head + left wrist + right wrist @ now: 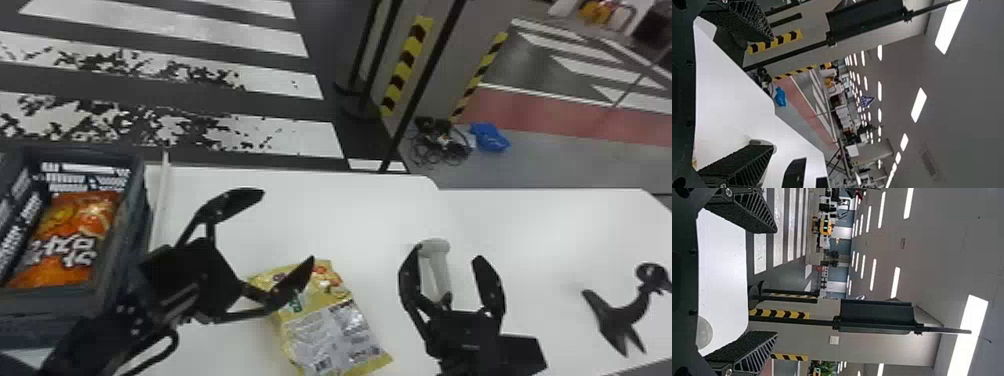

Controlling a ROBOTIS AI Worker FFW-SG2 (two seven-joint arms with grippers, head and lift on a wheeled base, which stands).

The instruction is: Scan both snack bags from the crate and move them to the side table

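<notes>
Watching left gripper [288, 226] on the head cam: fingers wide apart, one finger overlapping the top end of the yellow snack bag [312, 305] from my angle. Can't tell if they touch. Left wrist cam agrees, both fingers stand well apart.

Yellow bag is out on the white tabletop [525, 235], lying at a slant between the two grippers, with its silver printed panel facing up toward me. Orange snack bag [75, 240] sits in the dark grey crate [50, 300] at far left, big white lettering up.

Right gripper [449, 252] is over the tabletop, to the right of the yellow bag. Its fingers are apart too, same on its wrist cam. I see a pale, round-topped post [434, 250] close by its left-hand finger; contact I can't call.

Rest: thin white strip [162, 205] just beside the crate, black curved object [617, 320] at far right over the white surface. Past the table I have tangled cables [440, 145] on the floor, with a blue item [490, 136] near them.
</notes>
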